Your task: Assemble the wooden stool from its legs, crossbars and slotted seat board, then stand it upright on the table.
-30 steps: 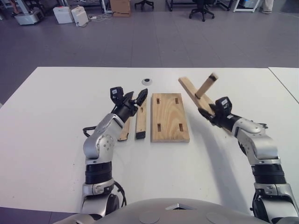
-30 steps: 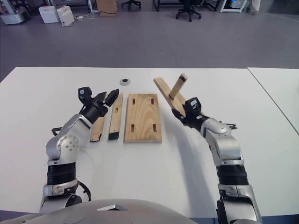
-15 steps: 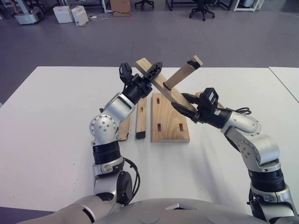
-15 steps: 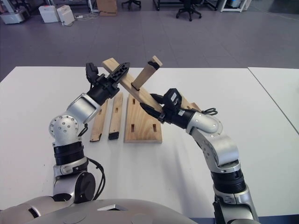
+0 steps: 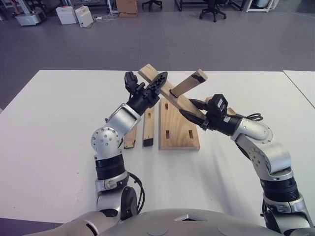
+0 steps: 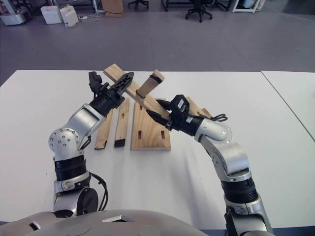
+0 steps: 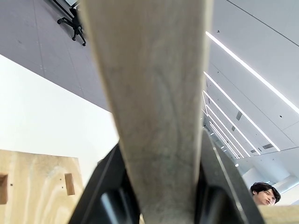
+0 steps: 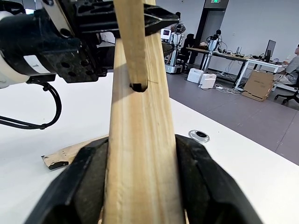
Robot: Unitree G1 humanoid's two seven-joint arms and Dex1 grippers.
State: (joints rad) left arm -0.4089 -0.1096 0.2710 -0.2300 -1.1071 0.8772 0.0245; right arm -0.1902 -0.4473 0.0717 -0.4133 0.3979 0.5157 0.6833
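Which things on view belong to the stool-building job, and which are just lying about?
Job: leg gripped by left end effector and right end effector; crossbar plugged into it; seat board; loose wooden bars beside the board.
Lying about: table grommet; office chair; cardboard box; white boxes on the floor.

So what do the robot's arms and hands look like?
The left arm and right arm are shiny silver with round joints and black bands. The left hand and right hand are black with two fingers, and black cables loop along the arms.
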